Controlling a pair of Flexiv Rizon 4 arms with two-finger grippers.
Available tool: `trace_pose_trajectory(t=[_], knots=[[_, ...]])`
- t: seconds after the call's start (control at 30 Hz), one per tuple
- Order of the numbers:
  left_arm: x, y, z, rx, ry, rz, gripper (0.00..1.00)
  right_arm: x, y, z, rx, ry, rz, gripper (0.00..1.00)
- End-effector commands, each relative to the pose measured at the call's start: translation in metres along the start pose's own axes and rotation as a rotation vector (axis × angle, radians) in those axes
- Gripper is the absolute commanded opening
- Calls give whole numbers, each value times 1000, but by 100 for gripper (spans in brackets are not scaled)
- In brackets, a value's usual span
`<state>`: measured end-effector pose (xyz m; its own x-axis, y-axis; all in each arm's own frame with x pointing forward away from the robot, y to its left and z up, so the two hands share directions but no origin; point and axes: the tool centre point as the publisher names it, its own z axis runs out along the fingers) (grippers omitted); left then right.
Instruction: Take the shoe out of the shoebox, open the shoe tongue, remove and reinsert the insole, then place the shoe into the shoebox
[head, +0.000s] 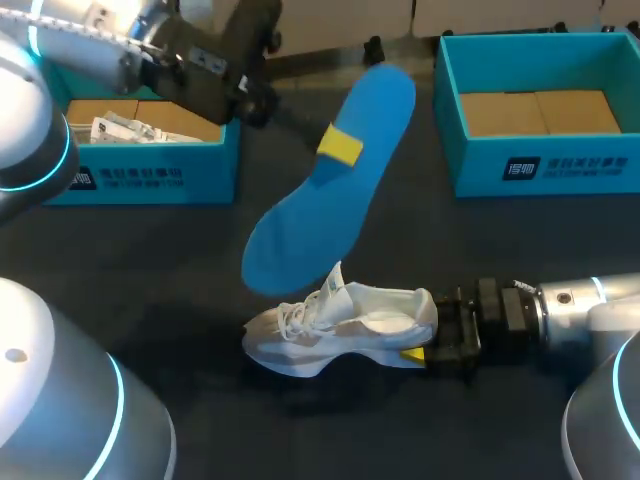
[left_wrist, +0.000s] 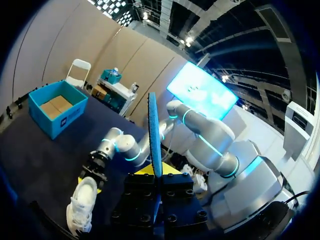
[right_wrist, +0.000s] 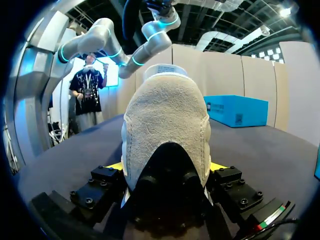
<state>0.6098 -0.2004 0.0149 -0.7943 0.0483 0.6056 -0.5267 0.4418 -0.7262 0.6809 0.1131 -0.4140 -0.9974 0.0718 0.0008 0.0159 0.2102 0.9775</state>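
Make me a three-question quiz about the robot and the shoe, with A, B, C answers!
1. Where is the white shoe?
A) on the table
B) inside a box
C) up in the air

2. What colour is the insole?
A) red
B) blue
C) green

3. What is the right gripper doing?
A) open and empty
B) shut on the shoe's heel
C) holding the insole

Answers:
1 A, the head view shows it resting on the dark tabletop.
2 B, it is bright blue all over.
3 B, the right wrist view shows its fingers on both sides of the heel.
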Motion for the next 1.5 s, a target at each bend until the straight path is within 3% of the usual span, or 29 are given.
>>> trace_pose_trajectory(t=[0.03, 0.53, 0.67, 0.9, 1.3, 1.5], knots=[[21, 0, -17, 62, -10, 33, 0, 1, 2, 0, 5, 0, 0, 0], [71, -13, -56, 232, 54, 101, 0, 1, 2, 0, 5, 0, 0, 0], [81, -20, -58, 282, 39, 96, 0, 1, 2, 0, 5, 0, 0, 0], [99, -32, -59, 303, 9, 83, 0, 1, 2, 0, 5, 0, 0, 0], [103, -34, -67, 299, 18, 85, 0, 1, 2, 0, 5, 0, 0, 0], [107, -39, -65, 335, 17, 65, 0, 1, 2, 0, 5, 0, 0, 0]])
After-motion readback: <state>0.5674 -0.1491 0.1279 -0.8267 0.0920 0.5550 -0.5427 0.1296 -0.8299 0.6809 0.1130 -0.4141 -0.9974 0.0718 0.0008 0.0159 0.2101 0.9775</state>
